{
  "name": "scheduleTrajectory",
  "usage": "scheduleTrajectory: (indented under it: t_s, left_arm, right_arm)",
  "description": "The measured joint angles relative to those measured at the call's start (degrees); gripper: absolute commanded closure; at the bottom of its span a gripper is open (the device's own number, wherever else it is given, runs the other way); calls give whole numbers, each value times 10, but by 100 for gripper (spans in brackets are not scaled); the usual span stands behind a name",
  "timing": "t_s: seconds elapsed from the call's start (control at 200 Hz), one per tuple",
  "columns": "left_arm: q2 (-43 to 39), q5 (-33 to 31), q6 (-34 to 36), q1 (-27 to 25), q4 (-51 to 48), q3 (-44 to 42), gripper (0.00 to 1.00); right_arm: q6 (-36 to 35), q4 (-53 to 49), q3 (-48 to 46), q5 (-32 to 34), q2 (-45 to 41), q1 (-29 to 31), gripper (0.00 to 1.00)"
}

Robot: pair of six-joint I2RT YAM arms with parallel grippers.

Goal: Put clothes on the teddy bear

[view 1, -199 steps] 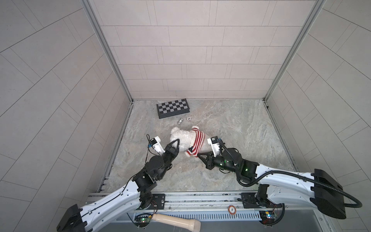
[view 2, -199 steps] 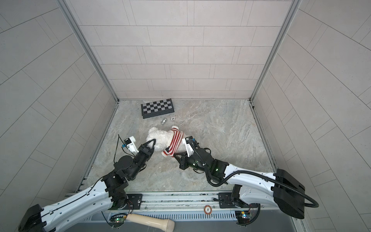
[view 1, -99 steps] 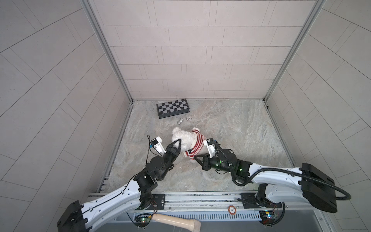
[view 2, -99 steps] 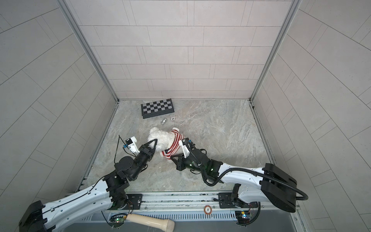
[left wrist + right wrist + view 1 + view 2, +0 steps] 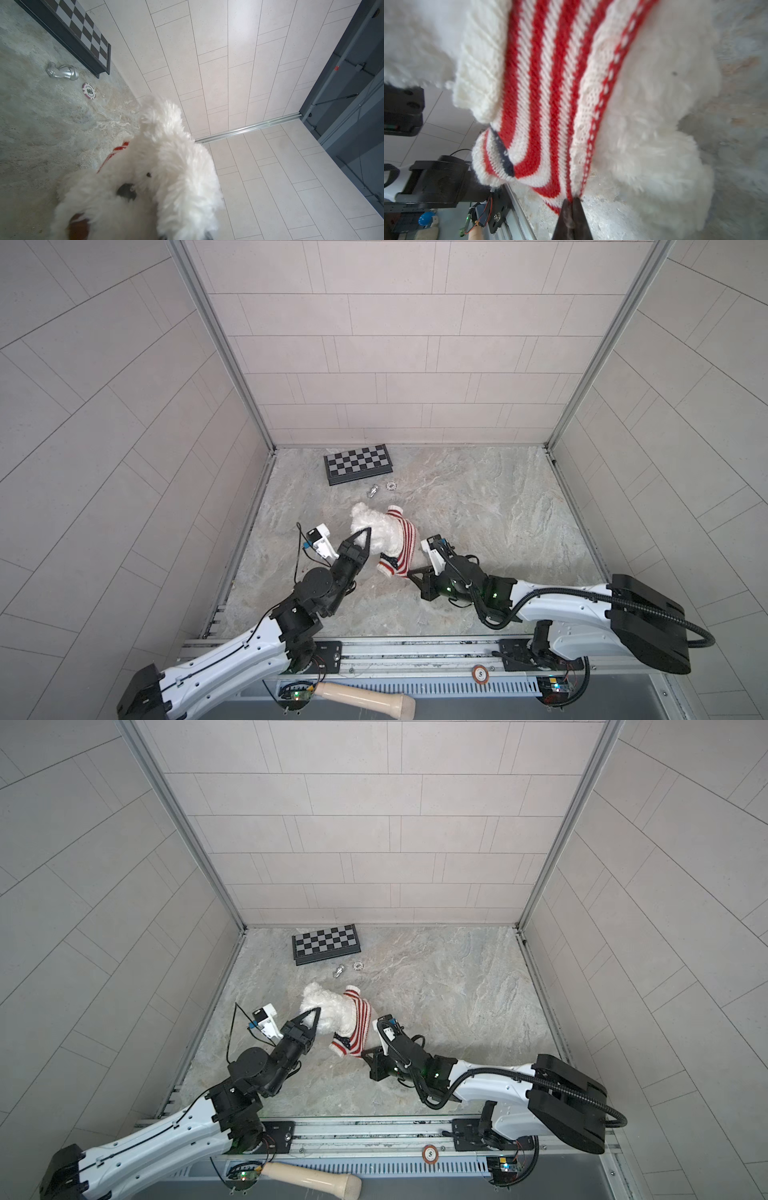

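Red-striped sweater [image 5: 405,539] now sits further down the teddy bear [image 5: 380,537] lying on the counter [image 5: 478,510], right gripper [image 5: 572,200] jaws clamped on its hem, left gripper [image 5: 363,533] jaws pinching head fur, so torso coverage advances.

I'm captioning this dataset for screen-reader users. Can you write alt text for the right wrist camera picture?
The right gripper, shut, pinches the edge of a red-and-white striped knit sweater that covers part of the fluffy white teddy bear. Sweater and bear fill most of the frame, with marbled grey tabletop showing beside them.
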Motion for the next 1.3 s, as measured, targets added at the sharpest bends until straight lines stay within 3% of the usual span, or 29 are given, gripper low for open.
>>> scheduleTrajectory:
  t_s: [0.461,0.916,1.076,1.302]
  left_arm:
    - [0,15,1,-3,-13,0,100]
    - [1,10,0,-2,-14,2,100]
    - [1,7,6,-2,-42,27,100]
    - [-9,-19,30,0,-150,106,100]
  right_arm:
    - [-62,-140,-35,49,-162,-66,100]
    - [-125,-188,49,54,-62,-73,99]
    - [-167,-195,66,59,-68,-52,80]
    - [-284,-194,16,87,-231,29,33]
